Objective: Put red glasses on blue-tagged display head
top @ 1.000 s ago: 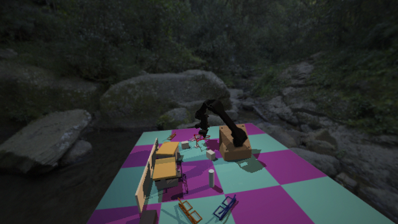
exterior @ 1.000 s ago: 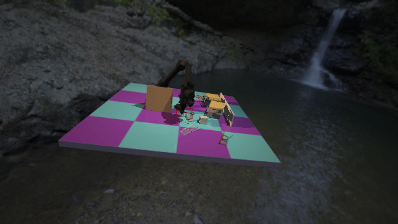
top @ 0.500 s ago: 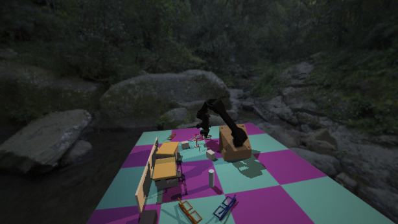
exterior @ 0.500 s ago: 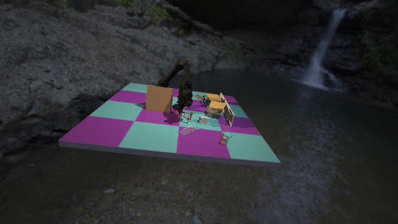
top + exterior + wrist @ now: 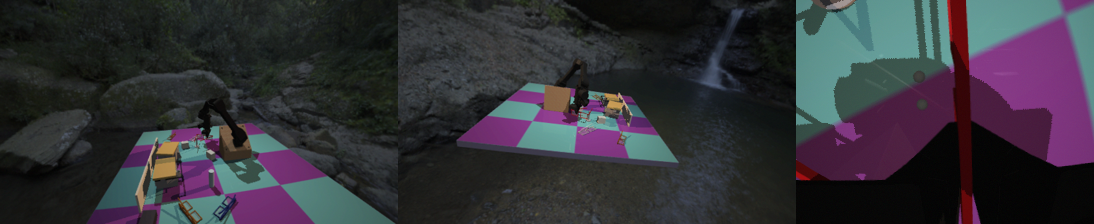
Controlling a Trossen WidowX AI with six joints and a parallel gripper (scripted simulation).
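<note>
Fingers (image 5: pixel 206 133) (image 5: pixel 575 107) clamped on one thin bar of the red glasses (image 5: pixel 209 136) (image 5: pixel 588 114) (image 5: pixel 959 37), which are up off the bench (image 5: pixel 304 168) (image 5: pixel 492 129), near the arm's wooden base block (image 5: pixel 227 145) (image 5: pixel 557 98). Specs not on a head; no release. Wrist cam: red bar runs approx. vert. up the pic btwn the dark fingertips, w/ another red bit at lower L edge of pic.

Two yellow-topped blocks stand side by side next to an upright tan panel (image 5: pixel 141 191) (image 5: pixel 627 113), well apart from the specs. Can't make out the blue tag, so prob. can't say which head is the target; view's small & dim. Upright white cyl. (image 5: pixel 211 179) is on the bench, w/ blue specs (image 5: pixel 225 207) and orange specs (image 5: pixel 190 212) nearer the top cam. Small off-white block (image 5: pixel 210 155) sits just beside the base block.
</note>
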